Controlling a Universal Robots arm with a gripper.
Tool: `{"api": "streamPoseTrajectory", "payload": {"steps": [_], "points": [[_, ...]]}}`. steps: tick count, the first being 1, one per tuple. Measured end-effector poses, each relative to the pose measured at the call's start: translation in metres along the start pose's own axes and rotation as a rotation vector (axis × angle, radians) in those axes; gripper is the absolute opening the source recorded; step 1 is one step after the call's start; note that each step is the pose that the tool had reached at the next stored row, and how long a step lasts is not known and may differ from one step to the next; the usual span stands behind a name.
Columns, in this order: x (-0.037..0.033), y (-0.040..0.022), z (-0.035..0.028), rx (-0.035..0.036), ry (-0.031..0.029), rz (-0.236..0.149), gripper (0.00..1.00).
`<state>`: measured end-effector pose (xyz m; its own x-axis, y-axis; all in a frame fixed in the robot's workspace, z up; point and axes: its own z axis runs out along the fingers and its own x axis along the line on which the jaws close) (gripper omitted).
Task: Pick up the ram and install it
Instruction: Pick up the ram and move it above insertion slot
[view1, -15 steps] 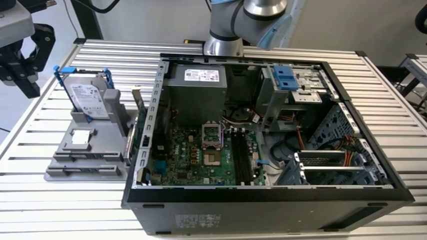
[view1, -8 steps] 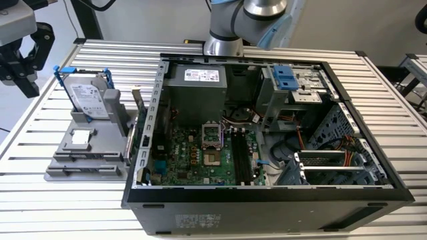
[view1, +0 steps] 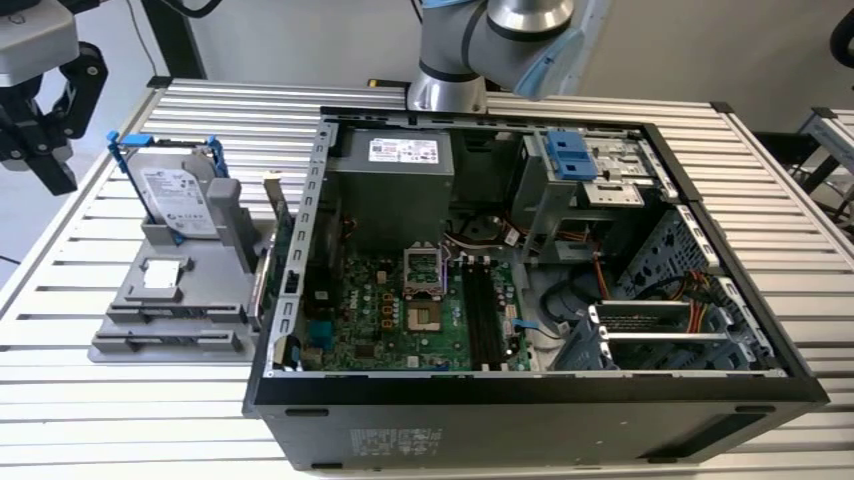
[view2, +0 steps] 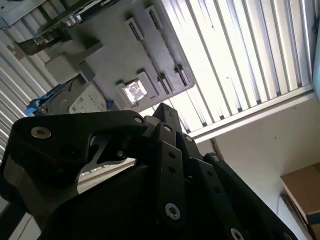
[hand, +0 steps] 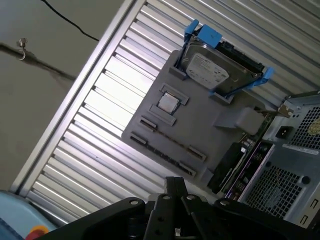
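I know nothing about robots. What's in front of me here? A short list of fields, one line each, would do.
gripper: shut, holding nothing, in the air at the exterior view's far left
grey holder: on the slatted table, beside the case
hard drive: upright in the holder, blue frame
computer case: open, motherboard showing
ram: cannot be made out for sure

One slatted desk (view1: 120, 420) carried one open computer case (view1: 534, 425) and one grey holder (view1: 160, 325). The holder kept one blue-framed hard drive (view1: 180, 195), one card with a metal bracket (view1: 274, 225) and one small square chip (view1: 160, 272). There was one claw (hand: 176, 184).
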<state>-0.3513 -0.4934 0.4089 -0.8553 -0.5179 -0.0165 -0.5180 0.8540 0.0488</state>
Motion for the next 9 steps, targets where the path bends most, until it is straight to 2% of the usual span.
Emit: {"api": "streamPoseTrajectory", "payload": {"steps": [9], "points": [[0.0010,0.0007,-0.0007,0.0001,0.0061,-0.102,0.00]]}}
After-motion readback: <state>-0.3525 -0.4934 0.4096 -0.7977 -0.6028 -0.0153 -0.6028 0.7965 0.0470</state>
